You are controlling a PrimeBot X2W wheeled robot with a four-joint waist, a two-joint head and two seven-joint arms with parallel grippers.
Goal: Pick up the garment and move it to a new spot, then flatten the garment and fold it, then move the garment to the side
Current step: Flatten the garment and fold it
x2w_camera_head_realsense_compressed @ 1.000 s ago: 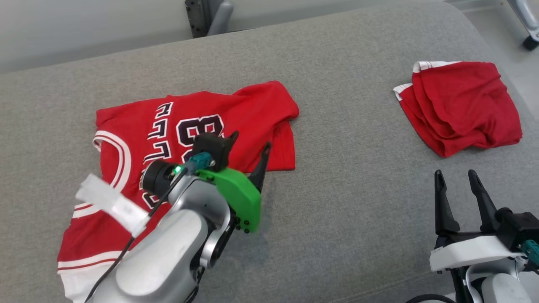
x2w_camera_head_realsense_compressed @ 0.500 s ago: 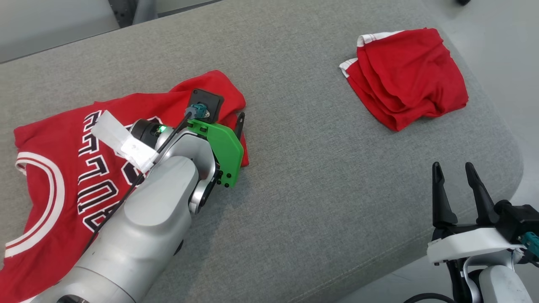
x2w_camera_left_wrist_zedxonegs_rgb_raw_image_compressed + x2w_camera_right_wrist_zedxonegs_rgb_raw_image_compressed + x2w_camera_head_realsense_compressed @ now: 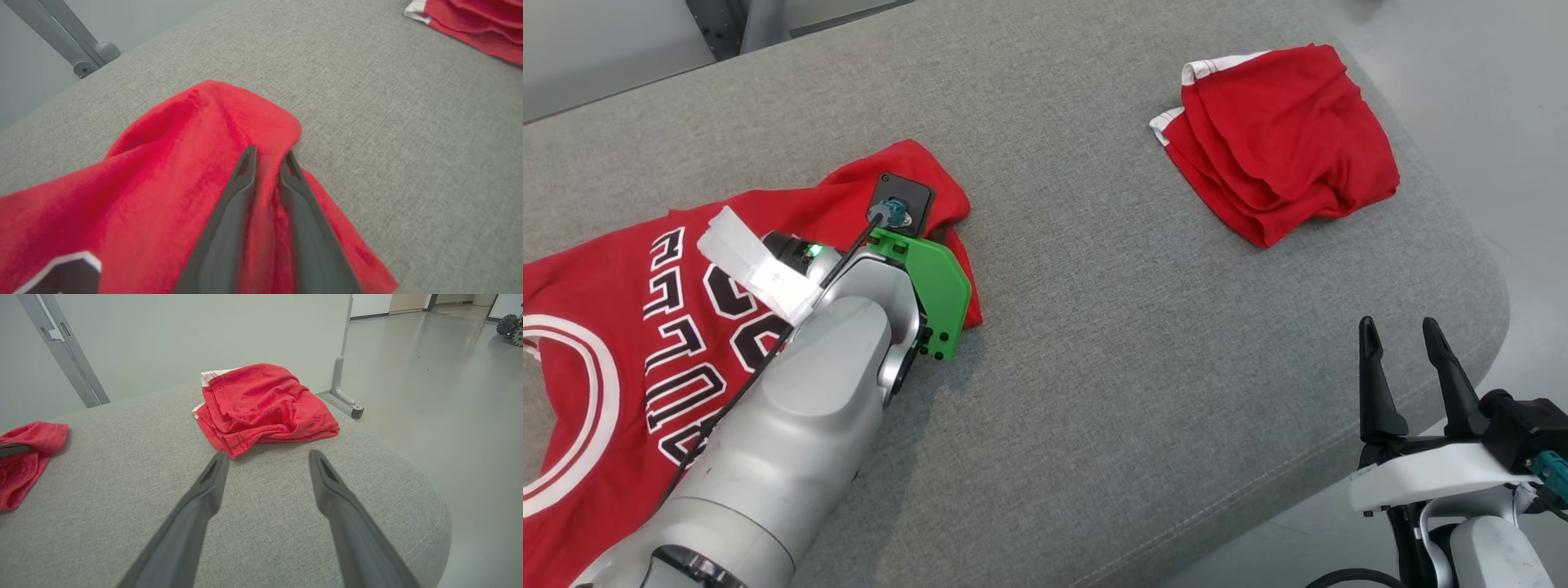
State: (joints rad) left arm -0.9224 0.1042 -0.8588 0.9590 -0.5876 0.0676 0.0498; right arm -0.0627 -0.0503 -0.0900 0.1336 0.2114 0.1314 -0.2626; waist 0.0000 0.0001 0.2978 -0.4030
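Observation:
The garment is a red jersey (image 3: 645, 327) with white trim and dark lettering, lying spread on the left of the grey cushion (image 3: 1094, 367). My left arm reaches over it, and its green wrist mount covers the fingers in the head view. In the left wrist view my left gripper (image 3: 267, 153) has its two fingers closing on a raised fold of the jersey (image 3: 163, 163) at its right corner. My right gripper (image 3: 1396, 327) stands open at the lower right, off the cushion's front corner, with nothing between its fingers (image 3: 212, 477).
A second red cloth (image 3: 1274, 147), folded with white trim, lies at the cushion's far right end (image 3: 261, 404). The cushion's rounded edge drops to pale floor (image 3: 1503, 122) on the right. A metal frame leg (image 3: 347, 396) stands behind it.
The head camera has swung, shifting the whole picture left. My left gripper has reached the jersey's right corner and its fingers are closing on the cloth. The right gripper has moved sideways.

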